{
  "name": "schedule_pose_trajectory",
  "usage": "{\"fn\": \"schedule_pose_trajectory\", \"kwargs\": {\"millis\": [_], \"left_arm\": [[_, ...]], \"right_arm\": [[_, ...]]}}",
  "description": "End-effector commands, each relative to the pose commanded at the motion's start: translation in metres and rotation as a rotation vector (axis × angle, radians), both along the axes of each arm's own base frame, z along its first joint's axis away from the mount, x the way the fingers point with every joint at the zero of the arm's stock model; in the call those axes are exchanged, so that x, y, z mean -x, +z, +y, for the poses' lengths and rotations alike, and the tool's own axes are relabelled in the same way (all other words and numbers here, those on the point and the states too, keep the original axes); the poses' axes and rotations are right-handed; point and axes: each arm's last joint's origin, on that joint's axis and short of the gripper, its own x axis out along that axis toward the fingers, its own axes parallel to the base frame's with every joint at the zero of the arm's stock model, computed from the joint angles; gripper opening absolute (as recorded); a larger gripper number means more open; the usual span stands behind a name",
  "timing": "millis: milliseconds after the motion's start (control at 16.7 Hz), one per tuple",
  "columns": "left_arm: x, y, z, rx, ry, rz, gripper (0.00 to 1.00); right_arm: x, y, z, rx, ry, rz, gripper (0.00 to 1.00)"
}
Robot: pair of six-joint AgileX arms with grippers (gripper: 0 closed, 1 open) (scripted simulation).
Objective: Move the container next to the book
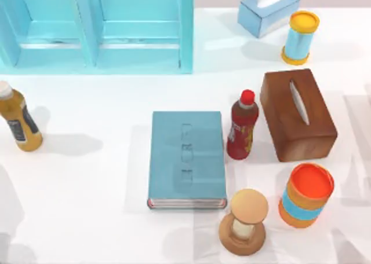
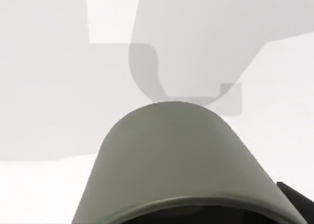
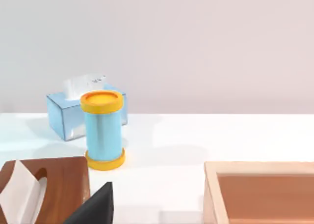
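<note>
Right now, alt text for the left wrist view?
The grey-olive container sits very close to the camera, seen from its side with its rim nearest the lens, above a bare white table crossed by soft grey shadows. A dark gripper part edges in beside it.

The book [image 1: 186,158] lies flat near the middle of the table [image 1: 87,217], and a broad bare stretch runs from its left side toward the table's left edge, broken by one orange juice bottle [image 1: 19,121] near that edge. On the book's right side the way is crowded: a red bottle [image 1: 242,127] just beside it, a brown tissue box [image 1: 297,114] behind that, an hourglass [image 1: 244,220] at the book's near right corner, and an orange canister [image 1: 305,194] beyond. A teal cabinet [image 1: 98,26] blocks the far left, while a light-blue tissue box [image 1: 268,10] and can [image 1: 299,37] stand at the far right corner.
</note>
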Motion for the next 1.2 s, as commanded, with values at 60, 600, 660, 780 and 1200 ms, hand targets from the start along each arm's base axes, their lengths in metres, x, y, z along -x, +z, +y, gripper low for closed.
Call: {"fn": "schedule_pose_trajectory", "kwargs": {"millis": [60,600,660,780,1200], "left_arm": [[0.0,0.002,0.0,-0.002,0.0,-0.002,0.0],[-0.016,0.015,-0.018,0.001,0.039,-0.023,0.0],[-0.022,0.02,-0.025,0.004,0.053,-0.028,0.0],[-0.035,0.031,-0.043,0.013,0.087,-0.037,0.0],[-0.073,0.06,-0.137,0.07,0.309,0.012,0.0]], "right_arm": [[0.0,0.0,0.0,0.0,0.0,0.0,1.0],[0.0,0.0,0.0,0.0,0.0,0.0,1.0],[0.0,0.0,0.0,0.0,0.0,0.0,1.0],[0.0,0.0,0.0,0.0,0.0,0.0,1.0],[0.0,0.0,0.0,0.0,0.0,0.0,1.0]]}}
